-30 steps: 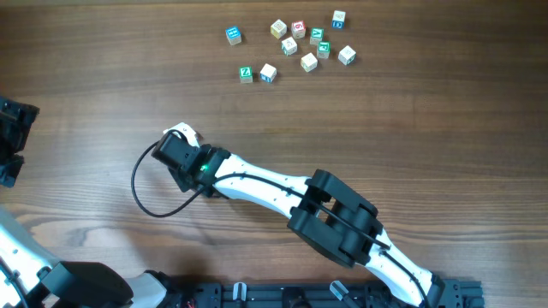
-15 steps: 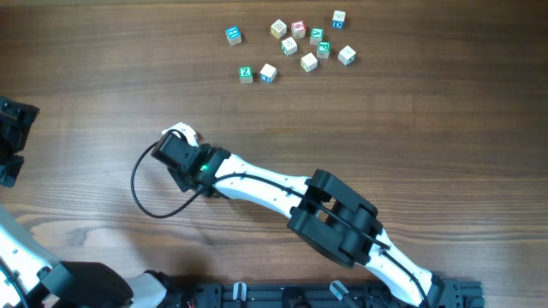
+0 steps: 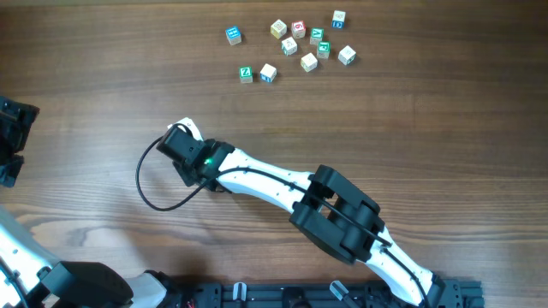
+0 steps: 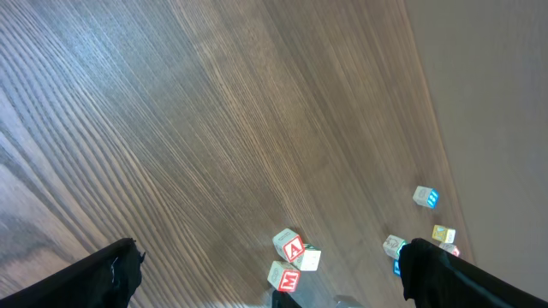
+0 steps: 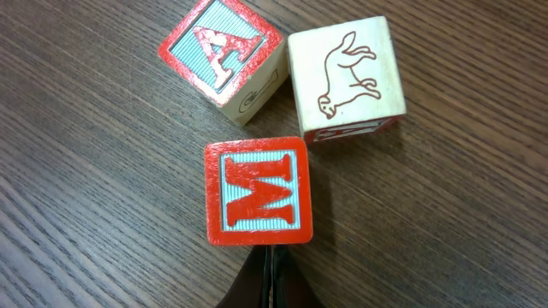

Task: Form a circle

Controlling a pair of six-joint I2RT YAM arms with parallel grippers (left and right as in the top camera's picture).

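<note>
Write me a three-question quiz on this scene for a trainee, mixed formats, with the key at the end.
1. True or false: the right gripper is clamped on the M cube.
2. What is drawn on top of the third cube, next to the A cube? A) an animal outline B) a numeral C) a star
3. Fill in: the left gripper has its jaws ____.
Key: 1 false, it is shut beside that cube, not on it; 2 A; 3 open.
</note>
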